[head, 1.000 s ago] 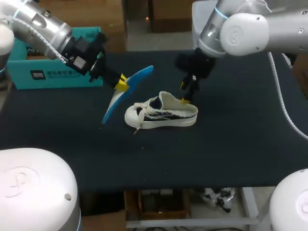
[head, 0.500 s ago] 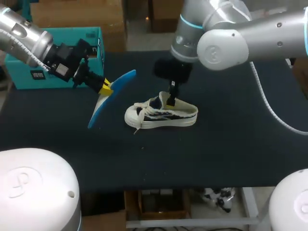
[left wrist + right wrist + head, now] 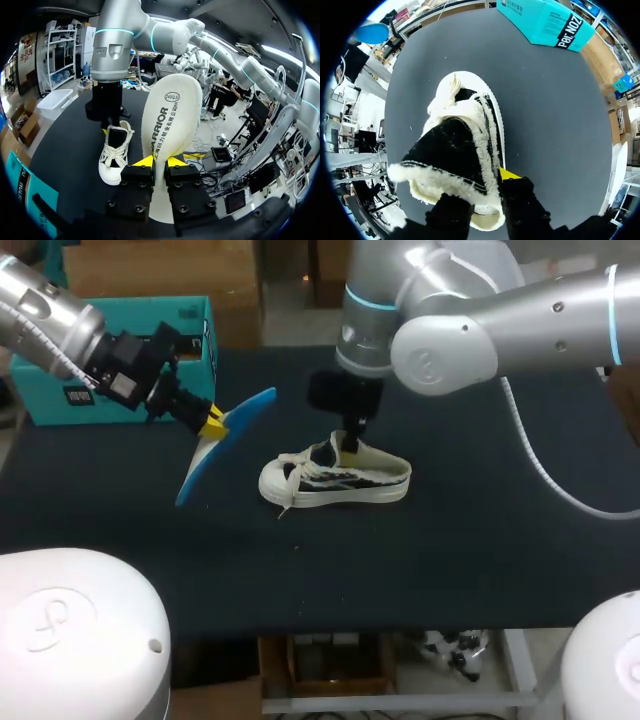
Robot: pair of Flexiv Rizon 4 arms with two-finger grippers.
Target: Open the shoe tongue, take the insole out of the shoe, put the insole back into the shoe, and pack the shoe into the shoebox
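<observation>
Left claw (image 3: 213,423) raised at left, clamped; right arm (image 3: 450,335) over centre, right claw (image 3: 350,445) pointing down.

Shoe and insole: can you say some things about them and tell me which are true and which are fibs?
1. The left end effector is holding the insole. True.
2. The insole is tucked inside the shoe. False: it is out of the shoe, held up in the air beside it.
3. The shoe is packed in the shoebox. False: it stands on the table, outside the box.
4. The right end effector is down at the shoe. True.
</observation>
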